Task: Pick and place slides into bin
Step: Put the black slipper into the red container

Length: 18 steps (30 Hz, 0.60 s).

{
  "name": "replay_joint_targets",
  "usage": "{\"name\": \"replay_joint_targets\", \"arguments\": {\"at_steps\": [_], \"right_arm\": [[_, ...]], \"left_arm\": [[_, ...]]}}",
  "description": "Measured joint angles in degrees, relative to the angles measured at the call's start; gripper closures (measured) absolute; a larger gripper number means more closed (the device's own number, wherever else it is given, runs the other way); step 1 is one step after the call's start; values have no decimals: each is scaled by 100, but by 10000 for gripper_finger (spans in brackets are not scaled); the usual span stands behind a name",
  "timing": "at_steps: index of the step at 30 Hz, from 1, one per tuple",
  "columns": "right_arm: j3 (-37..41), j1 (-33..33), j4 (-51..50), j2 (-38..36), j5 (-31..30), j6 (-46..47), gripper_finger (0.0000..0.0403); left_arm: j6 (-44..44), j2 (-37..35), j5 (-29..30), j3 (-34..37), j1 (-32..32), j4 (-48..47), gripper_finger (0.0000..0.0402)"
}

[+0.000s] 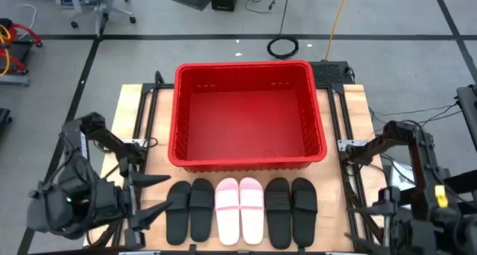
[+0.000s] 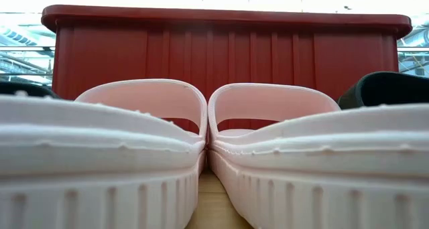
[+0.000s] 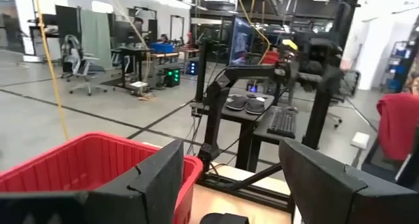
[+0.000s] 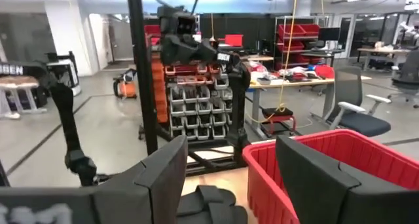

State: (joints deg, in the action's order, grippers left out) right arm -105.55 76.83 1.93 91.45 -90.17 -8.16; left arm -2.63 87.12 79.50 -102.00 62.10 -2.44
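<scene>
Six slides lie soles down in a row on the table's near part, in front of the red bin (image 1: 246,113): two black (image 1: 190,210), two pale pink (image 1: 239,210) and two black (image 1: 291,210). The low view shows the pink pair (image 2: 208,142) close up, with the bin's wall (image 2: 221,48) behind. My left gripper (image 1: 153,197) is open, left of the row, touching nothing. My right gripper (image 1: 361,224) is open, right of the row. The left wrist view shows open fingers (image 3: 232,185), the bin (image 3: 78,165) and a black slide (image 3: 222,219). The right wrist view shows open fingers (image 4: 232,178), the bin (image 4: 366,158) and a black slide (image 4: 209,207).
The bin stands at the table's middle and far part, nothing in it. Black frame rails (image 1: 141,136) run along both sides of the wooden table top (image 1: 346,113). Beyond the table are office chairs, shelves and cables on the floor.
</scene>
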Motion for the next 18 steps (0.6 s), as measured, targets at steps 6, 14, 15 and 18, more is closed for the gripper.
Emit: {"name": "replay_joint_targets", "arguments": {"at_steps": [6, 14, 15, 18], "right_arm": [[30, -370, 645, -169, 1211, -90, 179], [43, -895, -2127, -631, 3216, 2086, 179], [30, -1022, -2581, -689, 3418, 2526, 179], [20, -1381, -4071, -710, 4294, 3793, 179]], "left_arm": [[58, 145, -101, 0, -125, 524, 147], [-289, 138, -238, 0, -263, 571, 147], [-326, 133, -238, 0, -277, 573, 147], [-355, 128, -236, 0, -336, 573, 147]]}}
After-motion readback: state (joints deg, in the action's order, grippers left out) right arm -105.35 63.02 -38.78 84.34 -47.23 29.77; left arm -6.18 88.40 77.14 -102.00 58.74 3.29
